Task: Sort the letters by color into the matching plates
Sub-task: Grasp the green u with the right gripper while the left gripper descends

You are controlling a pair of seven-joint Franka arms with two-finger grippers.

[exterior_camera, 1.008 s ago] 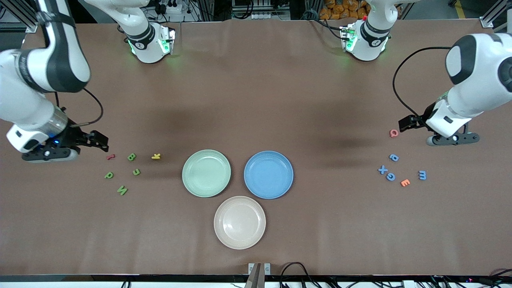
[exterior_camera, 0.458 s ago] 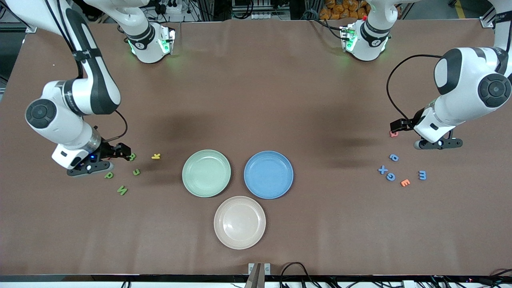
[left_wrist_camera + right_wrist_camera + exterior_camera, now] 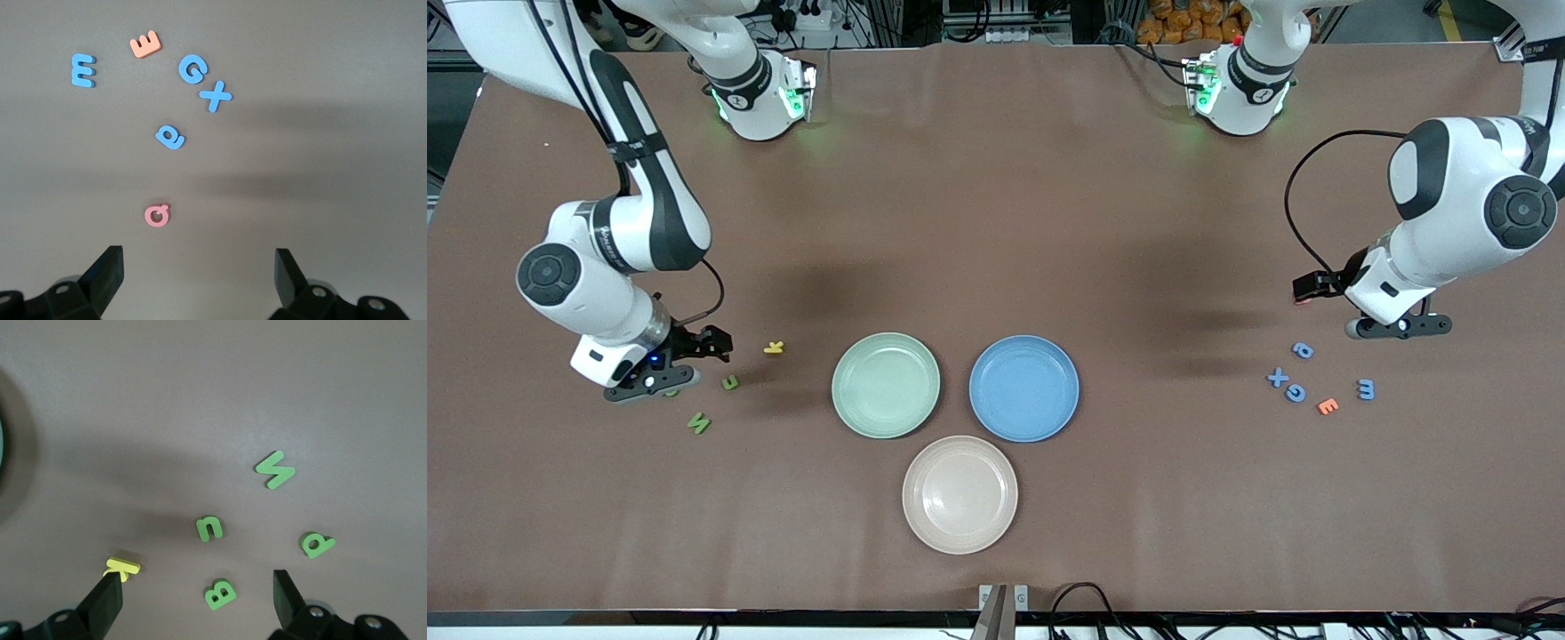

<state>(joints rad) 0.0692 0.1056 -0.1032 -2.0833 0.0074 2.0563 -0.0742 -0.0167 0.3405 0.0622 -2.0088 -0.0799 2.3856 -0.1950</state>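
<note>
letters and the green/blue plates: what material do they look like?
Green letters and blue letters: probably foam or soft plastic; thick, matte, flat-cut edges, no glare. Green plate and blue plate: likely hard plastic or melamine; smooth, uniformly colored, with a faint satin sheen. Exact material can't be confirmed.

Both white-and-black arms reach out well above the table, the left gripper [image 3: 1325, 298] and right gripper [image 3: 694, 360] spread wide, holding nothing.
</note>
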